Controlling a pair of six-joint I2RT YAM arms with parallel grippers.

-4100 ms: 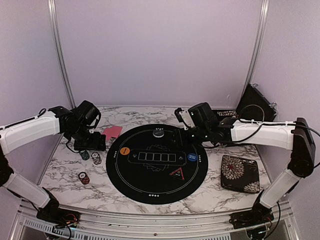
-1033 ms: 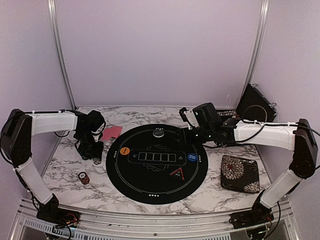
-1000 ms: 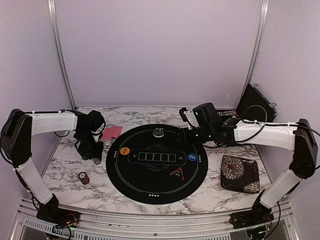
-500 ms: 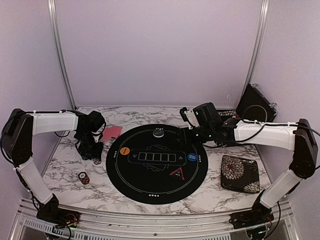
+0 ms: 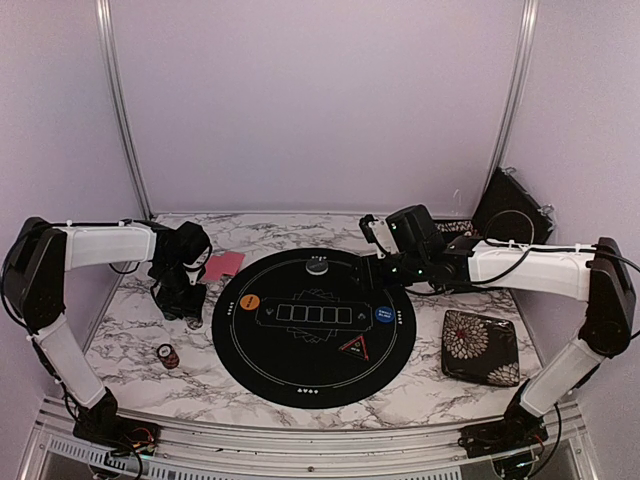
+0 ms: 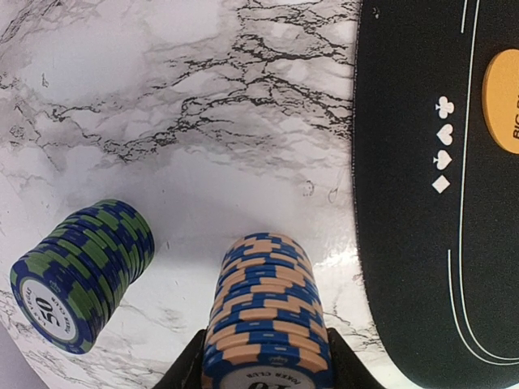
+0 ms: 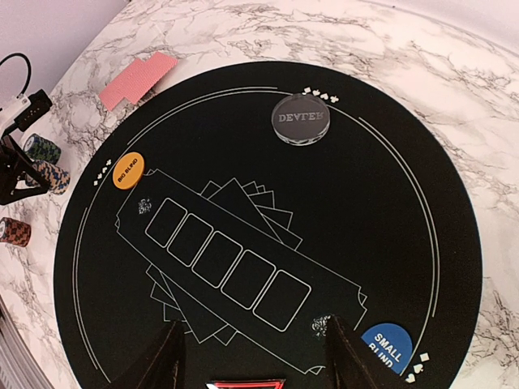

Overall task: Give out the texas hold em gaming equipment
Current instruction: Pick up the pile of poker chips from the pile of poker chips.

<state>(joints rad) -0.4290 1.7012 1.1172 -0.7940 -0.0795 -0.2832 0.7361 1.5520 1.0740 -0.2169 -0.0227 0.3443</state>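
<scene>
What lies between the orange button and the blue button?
Only the row of five card outlines printed on the mat lies between the orange button and the blue button; no loose piece is there. The right wrist view shows this.

Round black mat (image 5: 285,362) with white lines lies flat mid-table on the white marble top (image 5: 130,325). Black floral case (image 5: 480,347) sits right of the mat, not touching it. Dark bag-like item (image 5: 512,208) is propped in the back-right corner.
</scene>
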